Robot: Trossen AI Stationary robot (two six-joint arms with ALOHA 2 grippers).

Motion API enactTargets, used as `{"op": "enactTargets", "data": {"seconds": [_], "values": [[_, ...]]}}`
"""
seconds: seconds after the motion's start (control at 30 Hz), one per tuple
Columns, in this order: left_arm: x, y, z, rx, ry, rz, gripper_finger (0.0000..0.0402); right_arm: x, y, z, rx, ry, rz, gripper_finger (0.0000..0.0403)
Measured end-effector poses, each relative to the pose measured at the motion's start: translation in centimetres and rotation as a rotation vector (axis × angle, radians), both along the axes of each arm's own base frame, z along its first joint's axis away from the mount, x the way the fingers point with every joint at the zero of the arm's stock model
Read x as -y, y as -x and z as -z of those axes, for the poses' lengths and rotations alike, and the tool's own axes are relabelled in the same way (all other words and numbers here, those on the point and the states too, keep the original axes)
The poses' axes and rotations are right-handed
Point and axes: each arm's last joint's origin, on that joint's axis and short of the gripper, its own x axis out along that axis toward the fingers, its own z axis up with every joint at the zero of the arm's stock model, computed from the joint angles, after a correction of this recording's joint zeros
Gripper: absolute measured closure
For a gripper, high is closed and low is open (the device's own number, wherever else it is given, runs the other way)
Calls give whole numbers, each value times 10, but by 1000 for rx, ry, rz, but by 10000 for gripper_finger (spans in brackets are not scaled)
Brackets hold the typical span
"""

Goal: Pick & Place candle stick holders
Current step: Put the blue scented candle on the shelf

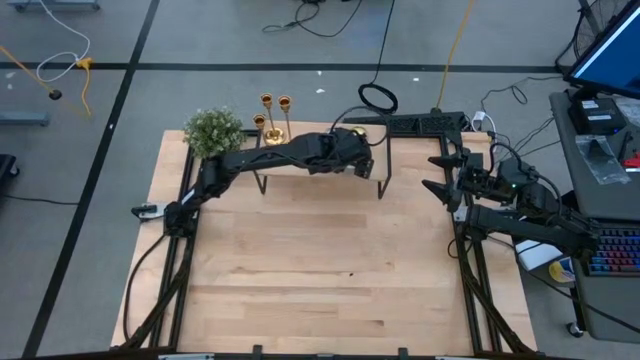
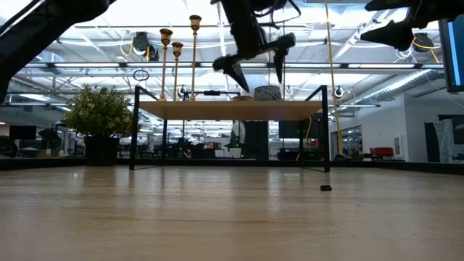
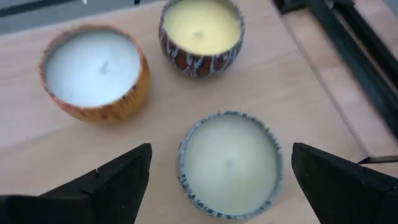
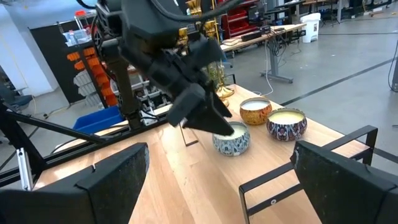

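Candlesticks [image 1: 273,118]: 3, bases likely hidden | left gripper [image 3: 217,177]: spread, empty, over candle [image 3: 230,163] | right gripper [image 4: 217,180]: spread, empty

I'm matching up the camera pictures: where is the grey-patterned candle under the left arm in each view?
High: hidden beneath the left gripper.
Low: grey-patterned candle on the raised shelf.
Left wrist: bottom centre.
Right wrist: centre.
Shared landmark: the orange-sided candle.

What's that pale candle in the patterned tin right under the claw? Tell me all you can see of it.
The candle is a short round tin with a blue-grey patterned wall, filled with smooth pale cream wax with a small wick at its centre, unlit. It stands upright on the raised wooden shelf, apart from two other tin candles. The left gripper hangs open above it, fingers on either side, not touching.
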Motion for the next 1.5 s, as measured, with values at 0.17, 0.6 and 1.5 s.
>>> {"op": "enactTargets", "data": {"seconds": [0.17, 0.6, 1.5], "values": [[11, 7, -16, 20, -28, -5, 15, 0, 0, 0, 0, -1, 0, 23], [53, -16, -47, 290, -104, 236, 26, 0, 0, 0, 0, 2, 0, 23], [64, -36, 1, 171, -113, 224, 18, 0, 0, 0, 0, 7, 0, 23]]}}
